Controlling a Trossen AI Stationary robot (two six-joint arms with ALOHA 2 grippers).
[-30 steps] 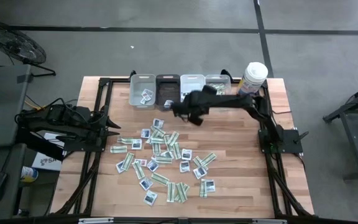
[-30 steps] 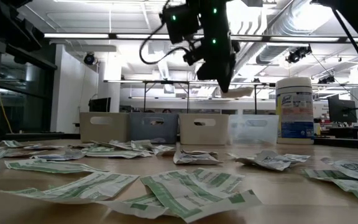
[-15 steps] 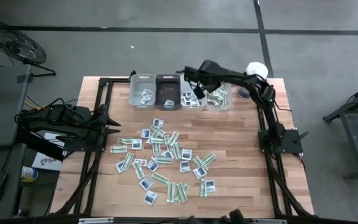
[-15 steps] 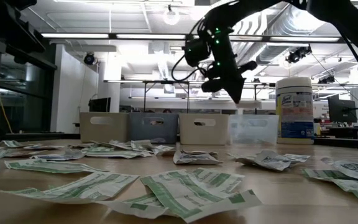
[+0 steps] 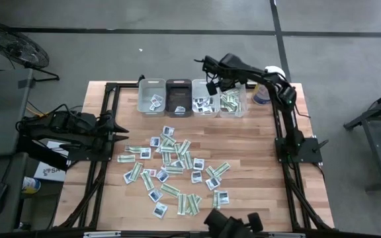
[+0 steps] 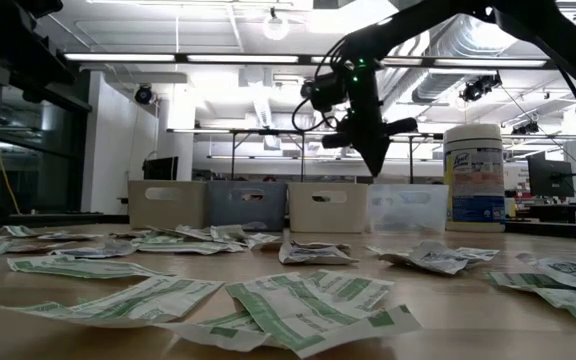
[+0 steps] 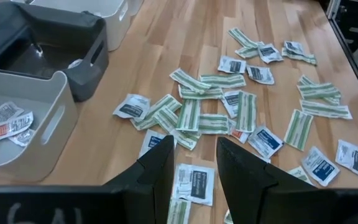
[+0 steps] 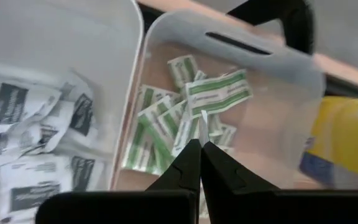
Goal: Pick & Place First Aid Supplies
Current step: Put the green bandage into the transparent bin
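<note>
Only the blue label on the white canister (image 6: 474, 176) at the counter's back right corner reads "Lysol".

Right gripper (image 8: 200, 144) hangs closed; left gripper (image 7: 194, 163) waits, jaws parted.

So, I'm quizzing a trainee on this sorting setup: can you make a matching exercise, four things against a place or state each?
Things:
1. clear bin
2. dark bin
3. canister
4. left gripper

Place or state:
a. open, at the left side of the table
b. holds green strips
c. second from the left in the row
d. right end of the row

Pairs: 1-b, 2-c, 3-d, 4-a
</note>
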